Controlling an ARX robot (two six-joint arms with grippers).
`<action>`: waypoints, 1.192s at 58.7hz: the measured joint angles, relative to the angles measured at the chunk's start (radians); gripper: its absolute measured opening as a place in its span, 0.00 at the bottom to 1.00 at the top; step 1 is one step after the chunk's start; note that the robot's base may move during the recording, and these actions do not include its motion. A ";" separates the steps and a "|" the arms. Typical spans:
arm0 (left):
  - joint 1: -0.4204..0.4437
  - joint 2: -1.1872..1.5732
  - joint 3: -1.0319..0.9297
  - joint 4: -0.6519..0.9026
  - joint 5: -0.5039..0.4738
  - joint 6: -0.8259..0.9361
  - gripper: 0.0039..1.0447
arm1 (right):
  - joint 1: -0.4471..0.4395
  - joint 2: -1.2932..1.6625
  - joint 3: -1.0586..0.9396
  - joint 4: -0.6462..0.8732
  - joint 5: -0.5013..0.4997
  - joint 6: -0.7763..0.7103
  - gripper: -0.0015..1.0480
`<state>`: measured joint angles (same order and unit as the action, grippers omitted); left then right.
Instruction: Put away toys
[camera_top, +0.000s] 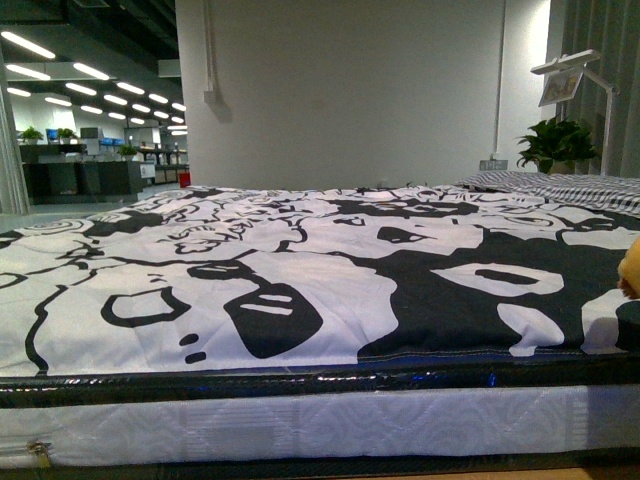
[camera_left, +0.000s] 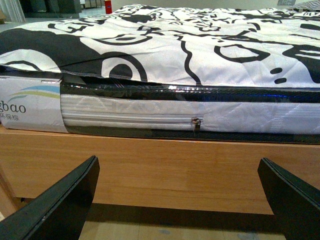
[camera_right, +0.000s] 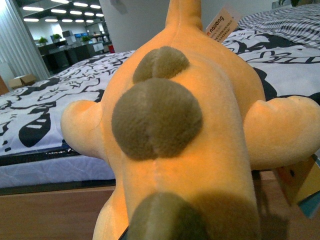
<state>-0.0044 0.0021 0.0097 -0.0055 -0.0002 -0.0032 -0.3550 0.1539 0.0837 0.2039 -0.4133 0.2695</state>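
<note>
- A soft orange-yellow plush toy (camera_right: 165, 150) fills the right wrist view. Olive-brown round patches mark its body, and a stubby limb sticks out to each side.
- A paper tag (camera_right: 221, 25) hangs by the toy's far end, which reaches over the bed cover. Its near end hangs in front of the mattress side and the wooden frame.
- In the front view only a sliver of the toy (camera_top: 630, 262) shows, at the near right edge of the bed.
- The bed cover (camera_top: 300, 260), white with bold black shapes, lies a little rumpled across most of the bed in view.
- Below it the left wrist view shows the white quilted mattress (camera_left: 150, 112) under clear plastic, a small zip pull (camera_left: 196, 123) on its side and the wooden bed frame (camera_left: 175, 170) beneath.
- The left tool (camera_left: 177, 161) is low, facing the near side of the bed frame. Its black fingers (camera_left: 65, 200) are spread wide with nothing between them.
- The right tool does not show behind the toy, so I cannot tell whether it has hold of it.
- At the far right of the bed are striped bedding (camera_top: 570, 185), a potted plant (camera_top: 555, 143) and a white lamp (camera_top: 575, 75).
</note>
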 joint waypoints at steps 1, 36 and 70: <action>0.000 0.000 0.000 0.000 0.000 0.000 0.94 | 0.000 0.000 0.000 0.000 0.001 0.000 0.07; 0.002 0.000 0.000 0.000 -0.001 0.000 0.94 | 0.004 -0.004 -0.002 0.004 0.002 0.000 0.07; 0.002 0.000 0.000 0.000 -0.001 0.000 0.94 | 0.004 -0.004 -0.002 0.004 0.002 -0.001 0.07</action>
<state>-0.0025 0.0017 0.0097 -0.0055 -0.0010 -0.0036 -0.3508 0.1497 0.0822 0.2077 -0.4118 0.2687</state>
